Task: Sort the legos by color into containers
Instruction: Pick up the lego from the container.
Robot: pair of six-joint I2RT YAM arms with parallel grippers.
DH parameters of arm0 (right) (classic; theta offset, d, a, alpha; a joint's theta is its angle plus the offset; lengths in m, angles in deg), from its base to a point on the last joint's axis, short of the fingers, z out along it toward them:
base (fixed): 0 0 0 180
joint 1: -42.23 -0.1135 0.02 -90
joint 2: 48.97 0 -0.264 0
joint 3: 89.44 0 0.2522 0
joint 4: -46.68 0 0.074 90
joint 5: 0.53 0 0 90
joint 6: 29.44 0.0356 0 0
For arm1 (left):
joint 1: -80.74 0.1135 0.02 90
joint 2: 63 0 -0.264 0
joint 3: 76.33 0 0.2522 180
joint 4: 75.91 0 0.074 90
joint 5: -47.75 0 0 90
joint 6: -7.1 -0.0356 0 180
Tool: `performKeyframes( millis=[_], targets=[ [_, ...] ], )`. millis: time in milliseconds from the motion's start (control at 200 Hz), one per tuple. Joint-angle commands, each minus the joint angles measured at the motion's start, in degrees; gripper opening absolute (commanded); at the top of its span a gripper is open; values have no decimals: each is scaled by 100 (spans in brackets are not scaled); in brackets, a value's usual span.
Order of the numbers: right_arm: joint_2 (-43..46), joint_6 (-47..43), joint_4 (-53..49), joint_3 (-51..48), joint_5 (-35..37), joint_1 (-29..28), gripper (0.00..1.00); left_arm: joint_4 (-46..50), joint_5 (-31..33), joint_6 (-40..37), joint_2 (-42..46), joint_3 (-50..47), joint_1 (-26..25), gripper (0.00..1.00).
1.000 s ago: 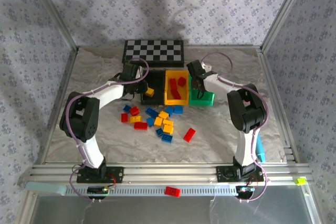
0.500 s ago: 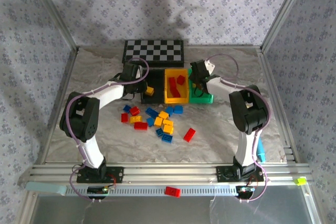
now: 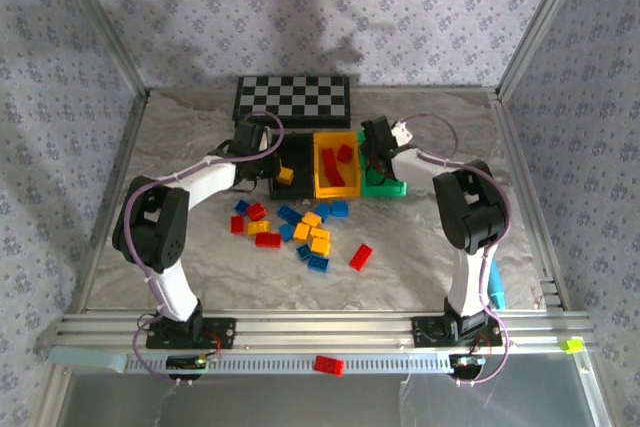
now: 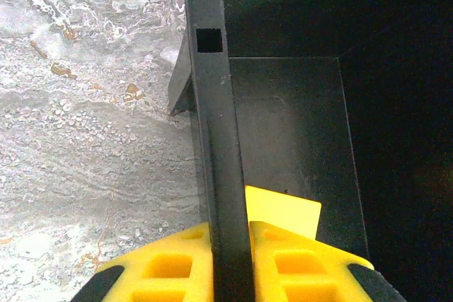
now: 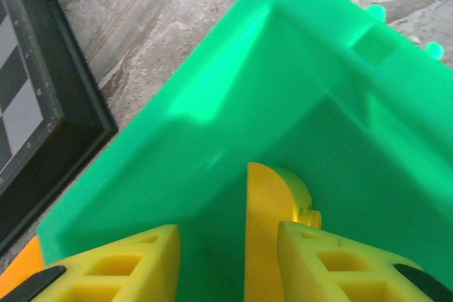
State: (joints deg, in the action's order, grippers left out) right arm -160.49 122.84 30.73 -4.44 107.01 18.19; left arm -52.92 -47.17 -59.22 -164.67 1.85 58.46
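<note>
Three containers stand in a row at the back: a black bin (image 3: 296, 152), a yellow bin (image 3: 322, 185) and a green bin (image 3: 392, 187). My left gripper (image 3: 262, 152) (image 4: 230, 245) is shut on the black bin's left wall (image 4: 212, 125). My right gripper (image 3: 378, 154) (image 5: 226, 252) reaches down into the green bin (image 5: 233, 111), fingers still apart with a yellow piece between them. One yellow lego (image 3: 285, 175) lies in the black bin and red legos (image 3: 336, 162) lie in the yellow bin. Several red, yellow and blue legos (image 3: 300, 232) are scattered on the table in front.
A checkered board (image 3: 293, 97) lies behind the bins. One red lego (image 3: 360, 257) sits apart at the front right of the pile, another (image 3: 327, 365) on the front rail. A blue object (image 3: 497, 282) lies by the right arm's base. Metal frame posts bound the table.
My right gripper has moved slightly left, its fingers narrowing. The left gripper stays clamped on the black bin's wall.
</note>
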Motion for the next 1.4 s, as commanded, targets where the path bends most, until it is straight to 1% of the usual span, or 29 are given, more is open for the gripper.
performKeyframes(
  millis=[0,80,105,185,335,405,425,480,610,740,815,865,895,1064,1144,1329,1394],
  targets=[
    [-129,130,-914,-242,-187,-20,42,32,-509,-41,222,-23,-173,16],
    [-71,199,-900,-242,-251,-31,42,52,-513,-39,260,-31,-197,16],
    [-42,216,-907,-439,-236,-37,43,58,-503,-37,282,-27,-205,16],
    [-14,208,-787,-515,-300,-39,43,68,-469,-48,355,-76,-204,17],
    [-137,29,-472,-456,-630,-22,45,51,-439,-41,393,-132,-215,17],
    [-221,7,-571,-340,-665,-45,47,46,-464,-30,371,-138,-223,17],
    [-264,9,-604,-131,-695,-47,48,35,-465,-26,375,-140,-224,17],
    [-399,16,-691,66,-785,-57,50,13,-457,-14,384,-150,-241,17],
    [-639,163,-914,287,-744,-91,51,30,-458,-13,410,-151,-268,16],
    [-809,291,-1017,295,-825,-71,48,26,-421,-14,489,-207,-268,16],
    [-920,276,-1089,327,-909,-52,43,-9,-423,-4,508,-231,-276,17],
    [-949,260,-1085,311,-973,-36,37,-9,-433,-4,508,-231,-276,16],
    [-959,257,-1081,289,-996,-33,35,-9,-438,-4,508,-236,-284,16],
    [-998,135,-1080,253,-1230,-5,35,-40,-432,13,516,-258,-286,17],
    [-885,86,-1055,147,-1196,-22,33,-36,-430,31,512,-251,-301,17],
    [-550,-177,-1144,106,-1062,-23,24,-62,-439,57,508,-240,-306,17],
    [-391,-314,-1247,138,-976,-30,23,-53,-432,59,499,-235,-315,17]
  ],
)
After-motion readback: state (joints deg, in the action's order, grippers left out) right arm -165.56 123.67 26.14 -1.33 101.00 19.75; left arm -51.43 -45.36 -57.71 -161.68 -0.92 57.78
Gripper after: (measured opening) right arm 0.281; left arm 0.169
